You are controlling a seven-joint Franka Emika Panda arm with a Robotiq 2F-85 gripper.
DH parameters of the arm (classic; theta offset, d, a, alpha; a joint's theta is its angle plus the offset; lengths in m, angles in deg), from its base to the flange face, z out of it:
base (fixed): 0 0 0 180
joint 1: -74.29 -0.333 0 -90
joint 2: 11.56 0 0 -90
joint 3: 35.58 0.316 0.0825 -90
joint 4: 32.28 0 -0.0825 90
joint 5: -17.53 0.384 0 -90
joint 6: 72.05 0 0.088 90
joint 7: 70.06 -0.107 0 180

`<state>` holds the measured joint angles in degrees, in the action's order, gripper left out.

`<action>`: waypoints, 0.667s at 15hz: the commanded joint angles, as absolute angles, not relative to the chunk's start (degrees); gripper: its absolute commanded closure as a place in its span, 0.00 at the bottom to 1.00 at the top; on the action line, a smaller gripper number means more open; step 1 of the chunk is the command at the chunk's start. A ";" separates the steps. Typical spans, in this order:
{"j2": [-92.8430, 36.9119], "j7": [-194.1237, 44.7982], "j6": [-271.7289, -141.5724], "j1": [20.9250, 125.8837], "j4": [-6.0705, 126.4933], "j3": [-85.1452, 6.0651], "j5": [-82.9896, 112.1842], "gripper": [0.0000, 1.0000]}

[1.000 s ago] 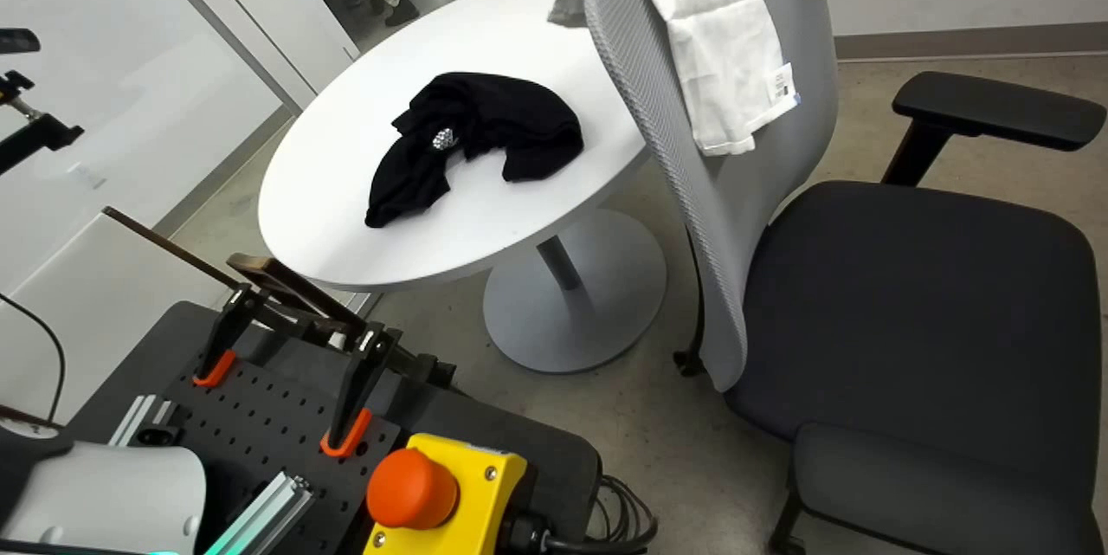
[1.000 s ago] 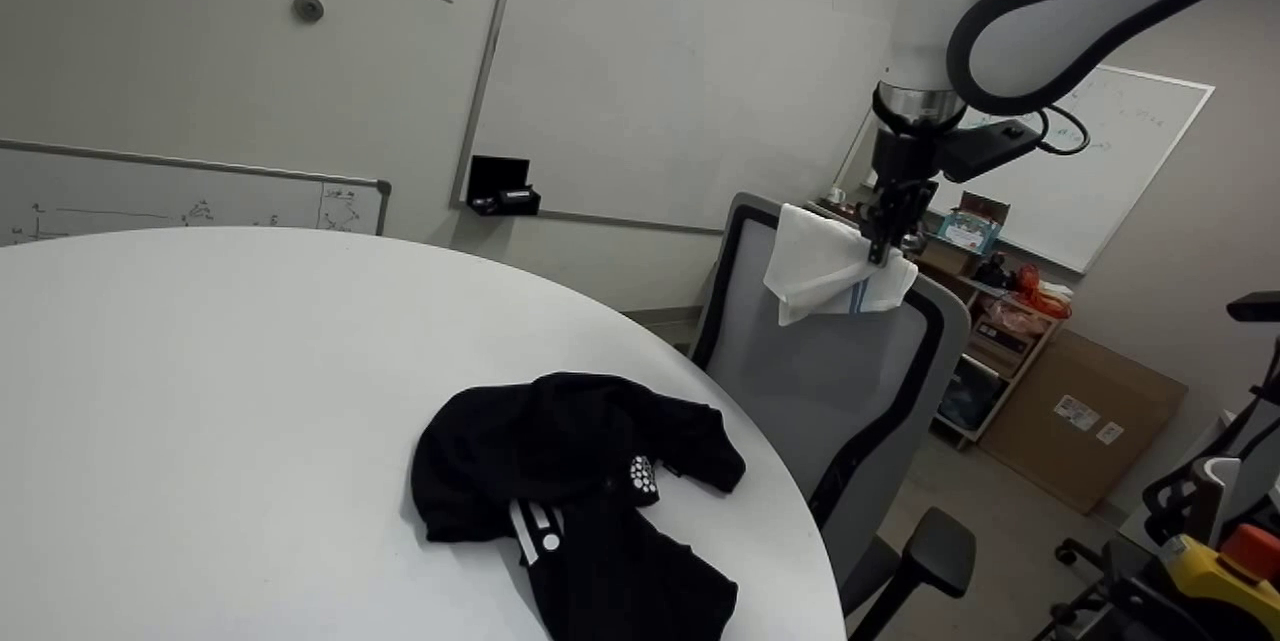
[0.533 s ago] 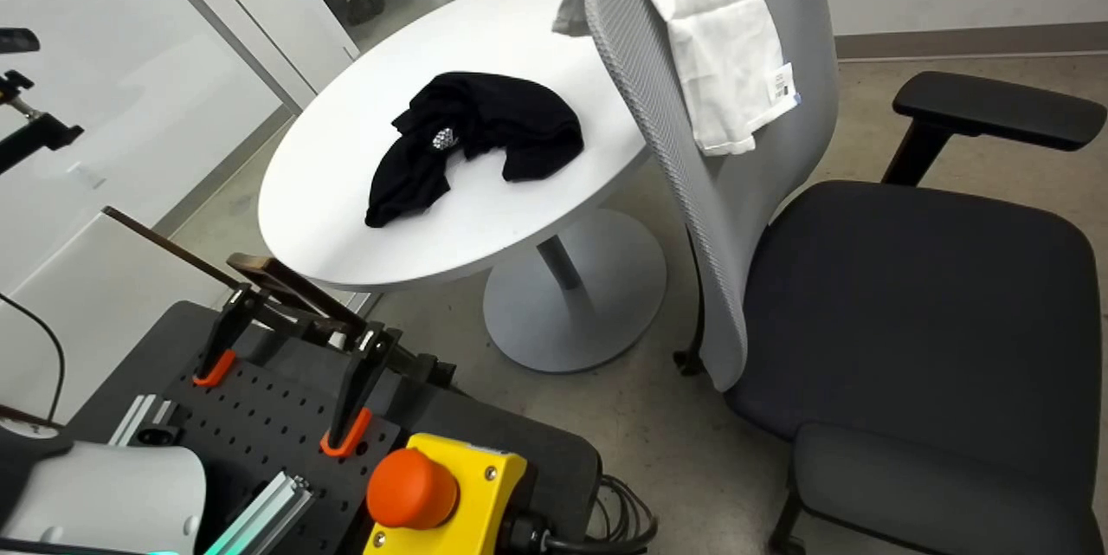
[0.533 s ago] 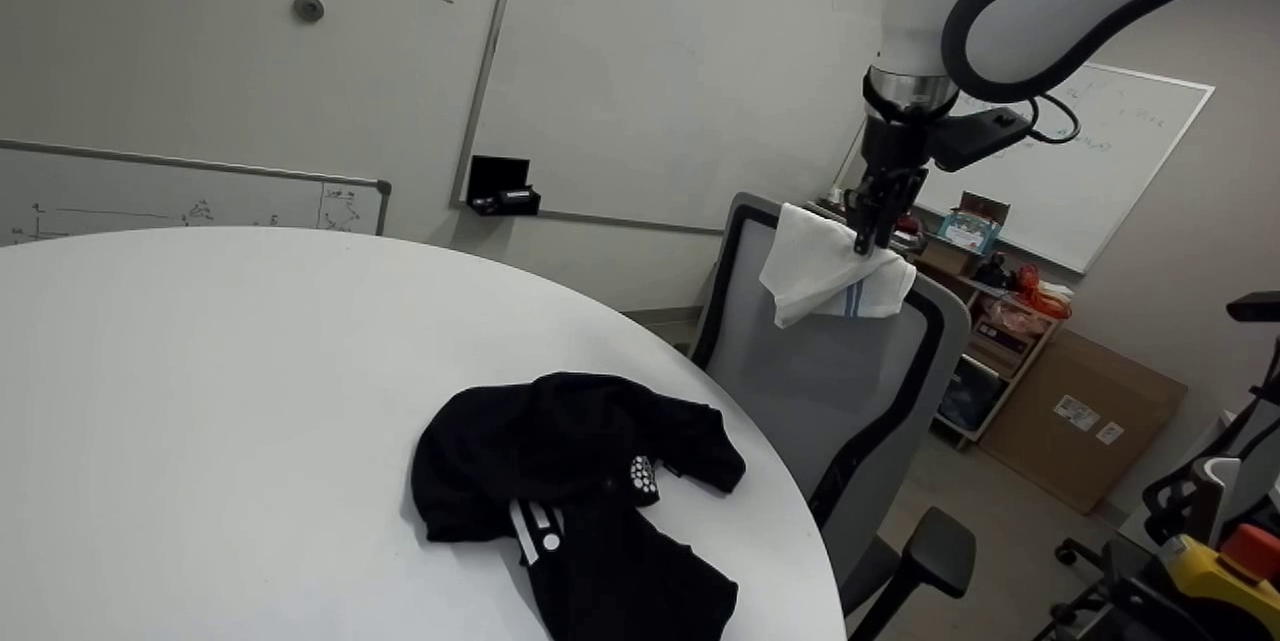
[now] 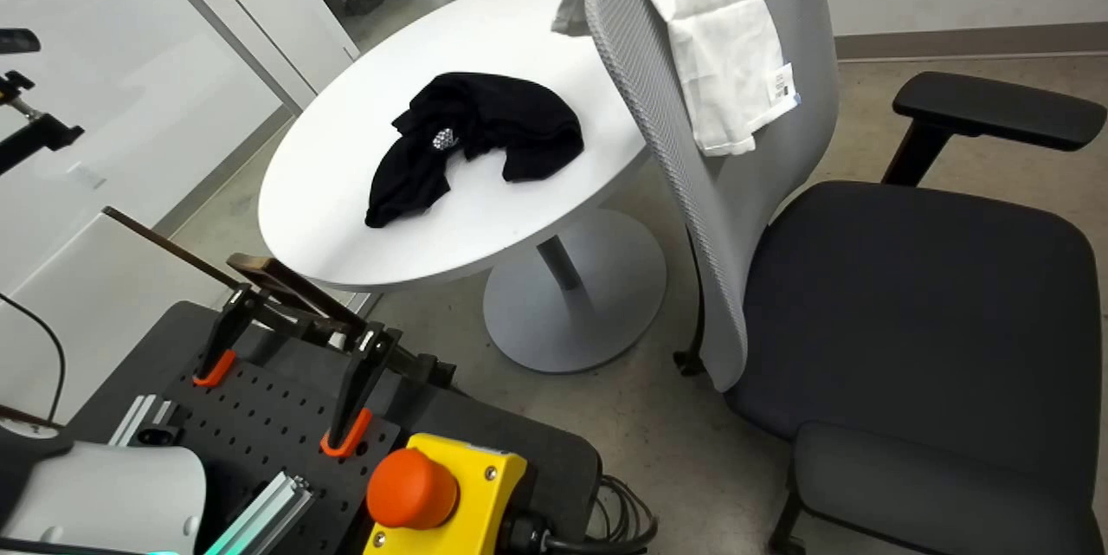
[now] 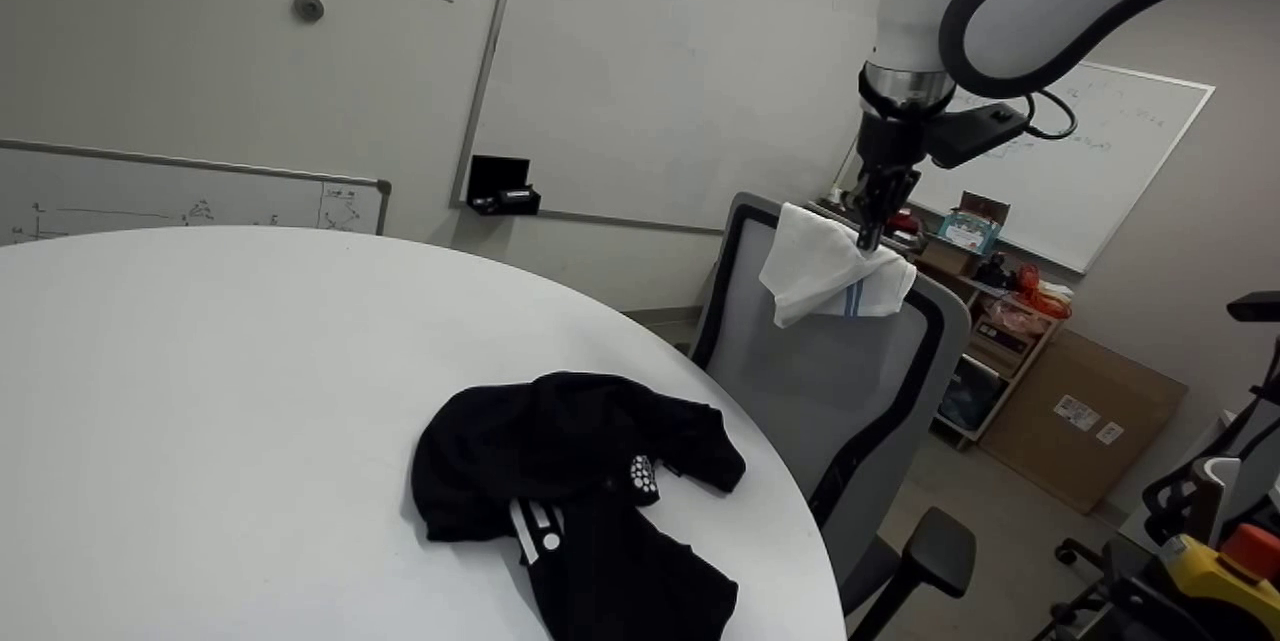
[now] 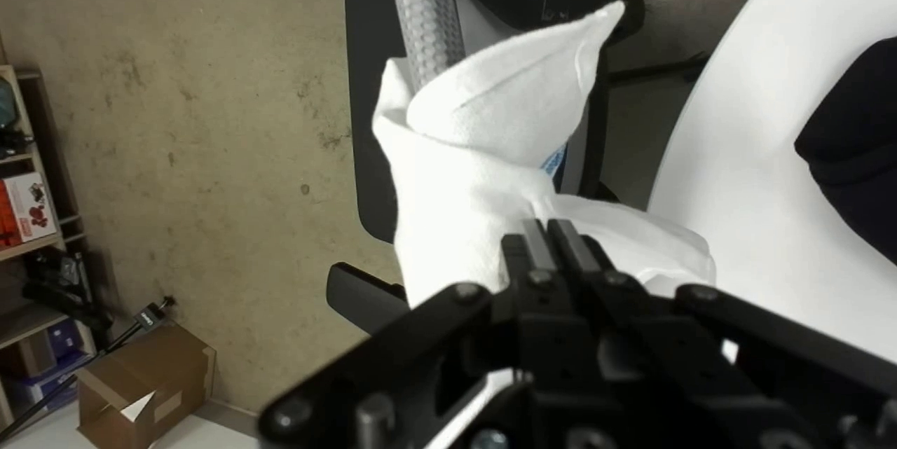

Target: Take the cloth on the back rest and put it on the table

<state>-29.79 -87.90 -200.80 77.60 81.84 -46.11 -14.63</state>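
Note:
The white cloth [image 5: 725, 44] hangs over the top of the grey mesh back rest [image 5: 636, 79]. In an exterior view its table-side part [image 6: 810, 266] shows a blue stripe. My gripper [image 6: 868, 246] points down at the cloth's top, at the upper edge of the back rest [image 6: 800, 371]. In the wrist view the cloth [image 7: 455, 190] bunches into a fold that runs to the fingertips of the gripper [image 7: 550, 225], which are nearly together, pinching it. The round white table [image 5: 329, 191] stands beside the chair; its edge also shows in the wrist view [image 7: 729, 183].
A black garment [image 5: 493, 118] lies on the table, near the chair side in an exterior view [image 6: 560, 461]. The chair has black armrests [image 5: 995, 109]. A black cart holds clamps and a yellow box with an orange button [image 5: 411, 486]. A shelf [image 6: 960, 311] stands behind the chair.
My gripper has moved slightly toward the table side along the cloth's top, and its fingers have closed together. The cloth's table-side part has shifted a little. People's legs moved beyond the door.

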 commanded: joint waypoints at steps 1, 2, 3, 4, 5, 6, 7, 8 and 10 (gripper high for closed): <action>-29.68 -88.07 -198.57 76.92 81.29 -46.51 -15.00 0.60; -29.82 -88.22 -198.15 76.89 81.33 -46.56 -15.19 0.51; -29.85 -88.27 -197.83 76.90 81.37 -46.56 -15.26 0.44; -29.94 -88.32 -197.46 76.90 81.36 -46.55 -15.32 0.37; -30.07 -88.37 -197.14 76.90 81.37 -46.52 -15.33 0.29; -30.30 -88.54 -196.98 76.86 81.42 -46.55 -15.55 0.22; -30.52 -88.69 -196.85 76.83 81.50 -46.58 -15.75 0.13; -30.76 -88.90 -196.73 76.80 81.58 -46.62 -15.95 0.15; -31.33 -88.99 -196.56 76.83 81.66 -46.65 -15.98 0.45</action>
